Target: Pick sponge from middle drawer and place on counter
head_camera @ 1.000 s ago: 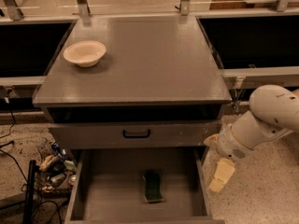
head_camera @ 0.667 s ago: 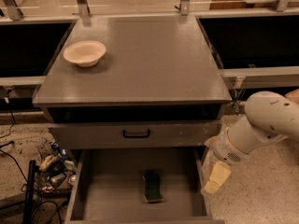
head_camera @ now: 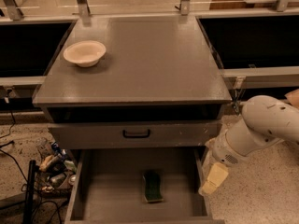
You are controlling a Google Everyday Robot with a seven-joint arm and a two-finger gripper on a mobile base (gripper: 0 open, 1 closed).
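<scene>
Compared with a second ago, the gripper (head_camera: 214, 178) is sitting slightly further toward the left of the view and a touch lower. The white arm (head_camera: 261, 127) is leaning in from the right, while nothing else in the scene is showing any change. It is now hanging just beside the right wall of the middle drawer (head_camera: 112, 190), roughly level with the drawer's rim and not yet over its floor. The jaws are standing fully open. The sponge (head_camera: 153, 186) is lying flat on the drawer floor, near the centre and somewhat toward the open front edge, green face up, and nothing is touching it. From the jaws it is lying to the left in the view and lower down, well apart from them, with the drawer's side wall standing between the two. Its long axis is running front to back along the drawer, only slightly skewed, so the coming reach is probably calling for a sideways move over the wall, then a descent with the jaws closing across the narrow width. Above, the worktop (head_camera: 154, 59) is carrying only a pale bowl (head_camera: 84, 52) at its far left corner, leaving plenty of room for the sponge.
</scene>
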